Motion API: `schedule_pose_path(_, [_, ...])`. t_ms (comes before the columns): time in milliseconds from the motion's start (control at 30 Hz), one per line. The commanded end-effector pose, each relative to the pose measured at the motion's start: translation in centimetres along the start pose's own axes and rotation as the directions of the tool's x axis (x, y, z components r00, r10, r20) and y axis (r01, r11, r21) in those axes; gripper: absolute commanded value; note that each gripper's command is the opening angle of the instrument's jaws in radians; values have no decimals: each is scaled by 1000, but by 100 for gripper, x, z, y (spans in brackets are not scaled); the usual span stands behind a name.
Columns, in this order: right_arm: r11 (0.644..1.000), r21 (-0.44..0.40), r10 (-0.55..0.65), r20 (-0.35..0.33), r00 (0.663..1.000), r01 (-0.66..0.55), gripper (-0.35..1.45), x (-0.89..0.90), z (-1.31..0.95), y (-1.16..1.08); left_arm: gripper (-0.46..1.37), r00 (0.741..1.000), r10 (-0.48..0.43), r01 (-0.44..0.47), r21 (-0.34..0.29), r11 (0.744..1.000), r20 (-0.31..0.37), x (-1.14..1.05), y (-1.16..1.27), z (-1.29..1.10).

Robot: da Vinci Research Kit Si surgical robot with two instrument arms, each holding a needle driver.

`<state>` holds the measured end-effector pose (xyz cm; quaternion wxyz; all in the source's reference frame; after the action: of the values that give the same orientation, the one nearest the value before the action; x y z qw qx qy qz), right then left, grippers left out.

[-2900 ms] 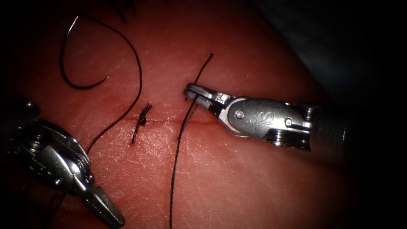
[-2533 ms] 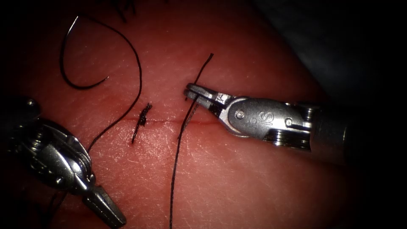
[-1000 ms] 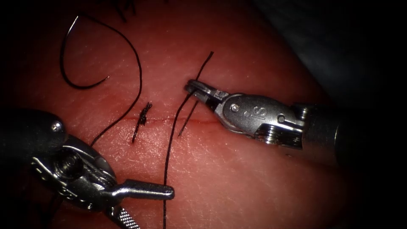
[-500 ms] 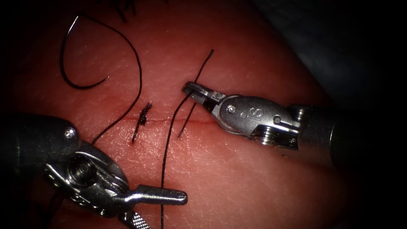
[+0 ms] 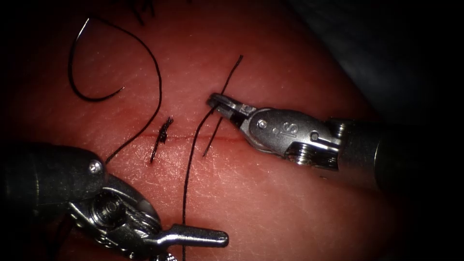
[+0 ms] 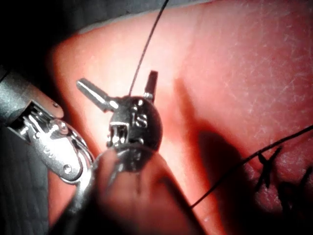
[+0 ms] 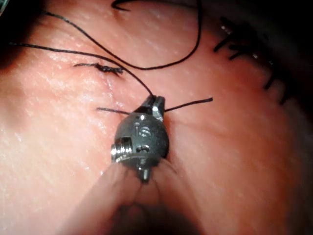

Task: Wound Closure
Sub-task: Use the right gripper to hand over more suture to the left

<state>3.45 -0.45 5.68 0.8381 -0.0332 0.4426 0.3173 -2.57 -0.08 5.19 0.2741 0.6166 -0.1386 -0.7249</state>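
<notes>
Above the cut: right hand clamped on thread; left hand agape, empty, astride it. Needle loose upper left. Thread limp, slippery; best gripped mid-strand.

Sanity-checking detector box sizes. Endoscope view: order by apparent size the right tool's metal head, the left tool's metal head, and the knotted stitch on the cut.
1. Right arm's silver wristed tool, shut on the black thread.
2. Left arm's silver wristed tool, close to the first; it is partly cut off at the frame edge, so that order is unsure.
3. Short black knotted stitch on the cut, clearly smallest.
</notes>
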Motion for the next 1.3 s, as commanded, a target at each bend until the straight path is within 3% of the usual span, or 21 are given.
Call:
schedule_pose_path(33, [1000,-3,0,0,1000,0,-35,0,0,1,77,1000,0,0,-5,1000,-2,2,0,-1])
schedule_pose_path(167, [1000,-3,0,0,1000,0,-35,0,0,0,69,1000,0,0,3,1000,-7,2,1,0])
schedule_pose_path(200, [1000,-3,0,0,1000,0,-35,0,-1,0,27,1000,-1,1,15,1000,-10,1,1,1])
schedule_pose_path(267, [1000,-3,0,0,1000,0,-35,0,-1,0,-35,1000,-1,1,20,1000,-12,0,2,0])
schedule_pose_path(833, [1000,3,-2,1,1000,2,-35,0,-6,-1,-35,998,-5,7,24,1000,-70,-2,1,-31])
schedule_pose_path(1300, [999,33,-3,-17,1000,3,-35,13,-37,-26,-35,999,-42,43,55,998,-21,-17,-19,-104])
